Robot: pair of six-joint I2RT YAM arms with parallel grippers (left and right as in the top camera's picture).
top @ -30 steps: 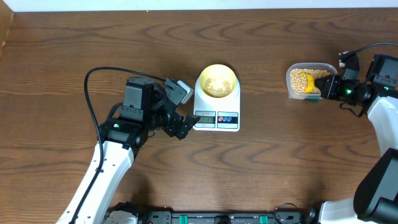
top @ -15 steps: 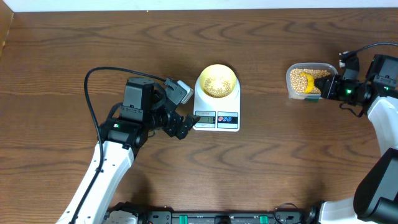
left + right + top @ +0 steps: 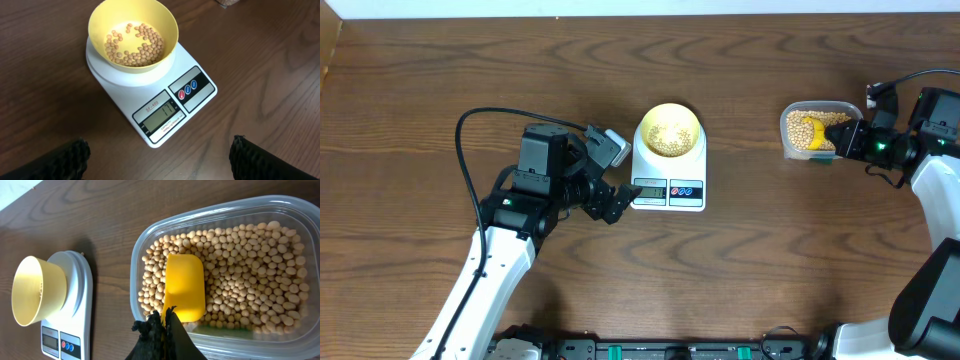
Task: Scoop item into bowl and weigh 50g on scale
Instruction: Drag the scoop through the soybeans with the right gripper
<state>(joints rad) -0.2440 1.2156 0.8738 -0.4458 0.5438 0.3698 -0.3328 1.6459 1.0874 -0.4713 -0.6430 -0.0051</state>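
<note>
Beans (image 3: 240,275) mostly in tub (image 3: 150,245), some in bowl (image 3: 100,22) on scale (image 3: 200,107). R gripper (image 3: 162,322) pinched on yellow scoop (image 3: 185,287), blade in the beans; L gripper (image 3: 619,180) wide, empty, beside scale. Prob mid-scoop: next, lift load level, carry to bowl.

**Left arm** (image 3: 485,280): white shell links and black joint housings, with a small green light (image 3: 504,209) at one joint (lit). A thin black cable (image 3: 462,150) arcs out from the wrist block. There is a pale grey camera module (image 3: 610,148) beside the wrist. The left jaws are black, with a rough, pebbled surface in the wrist view.

**Right arm** (image 3: 932,190): the same white and black finish. It has a green lamp (image 3: 878,146) at the wrist and a black lead (image 3: 910,76) above. The right jaws are black and coarse-textured.
</note>
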